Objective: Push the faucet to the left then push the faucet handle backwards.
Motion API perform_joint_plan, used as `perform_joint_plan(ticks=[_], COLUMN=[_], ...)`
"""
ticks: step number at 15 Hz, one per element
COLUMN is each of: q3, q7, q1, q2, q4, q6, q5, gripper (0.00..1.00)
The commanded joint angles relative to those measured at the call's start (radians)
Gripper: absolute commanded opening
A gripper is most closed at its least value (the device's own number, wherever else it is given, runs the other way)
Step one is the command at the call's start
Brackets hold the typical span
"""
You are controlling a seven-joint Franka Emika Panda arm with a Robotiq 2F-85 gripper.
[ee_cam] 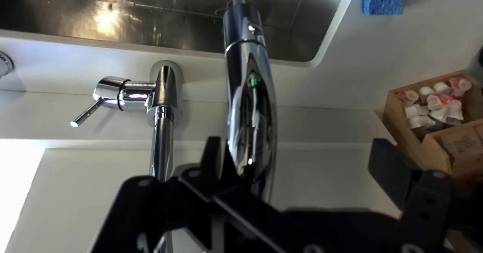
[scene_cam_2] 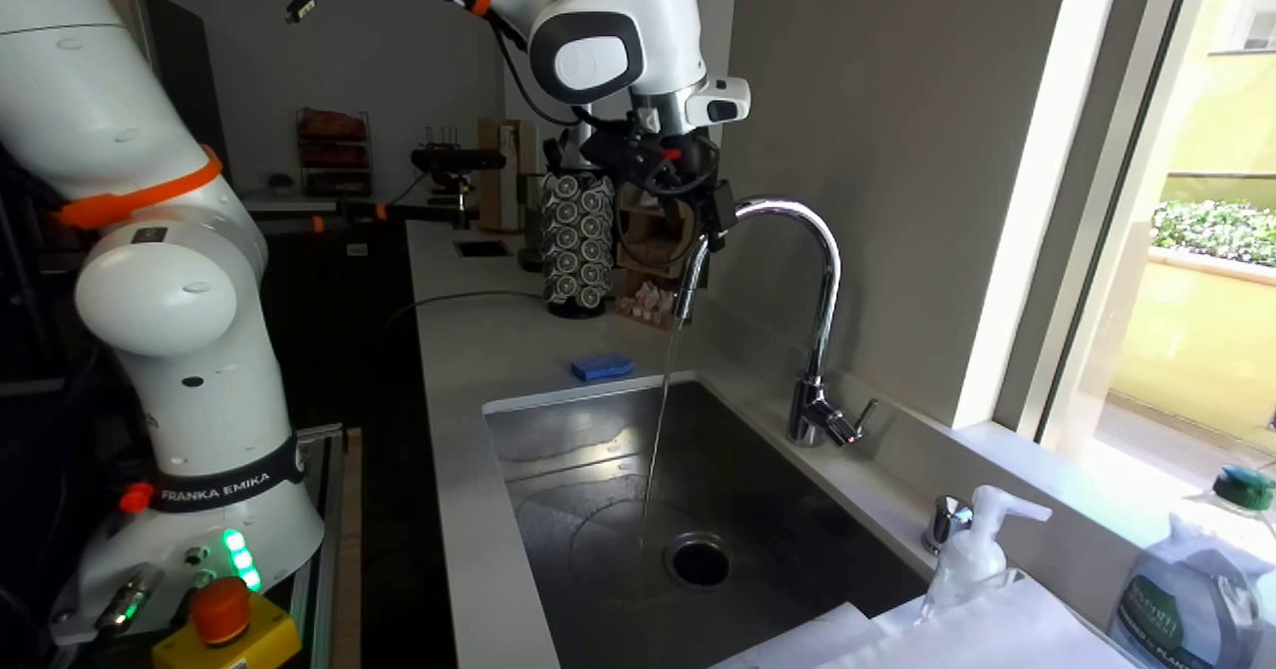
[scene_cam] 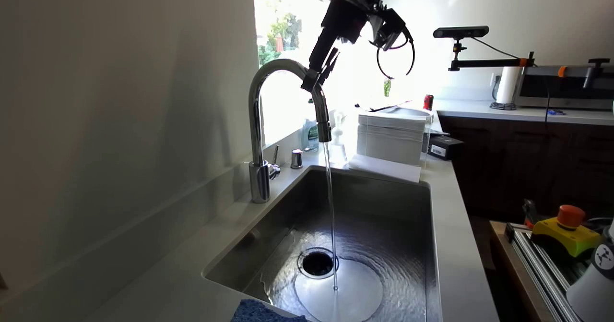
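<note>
In the wrist view the gripper (ee_cam: 298,157) hangs parted, the tap (ee_cam: 251,106) between its fingers (ee_cam: 390,170), touching one or nearly; the lever (ee_cam: 87,112) lies well apart. A push could slip on the smooth curve. In an exterior view, the tap arches over the sink (scene_cam: 383,197), water (scene_cam: 330,202) running; overswing might wet the counter (scene_cam: 455,245). In an exterior view, the wall (scene_cam_2: 897,200) stands behind the lever, so reaching risks a scrape.

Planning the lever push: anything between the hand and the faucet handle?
Yes, the faucet itself. In the wrist view its spout shows within the span of the open hand, and its upright stem lies between the hand and the faucet handle. Nothing else visible is in between.
</note>
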Motion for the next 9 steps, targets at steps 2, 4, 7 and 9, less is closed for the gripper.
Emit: perform_joint_plan(ticks=[2,4,7,9], q3=[0.046,0.057,0.070,0.083], q7=[0.148,0.189,0.235,0.268], q1=[-0.010,-0.008,-0.007,-0.008], q2=[0.029,0.036,0.040,0.043], q4=[0.006,0.010,0.012,0.010], q6=[0.048,0.051,0.050,0.059], q5=[-0.039,-0.043,-0.047,-0.055], gripper=[1.00,1.00,1.00,1.00])
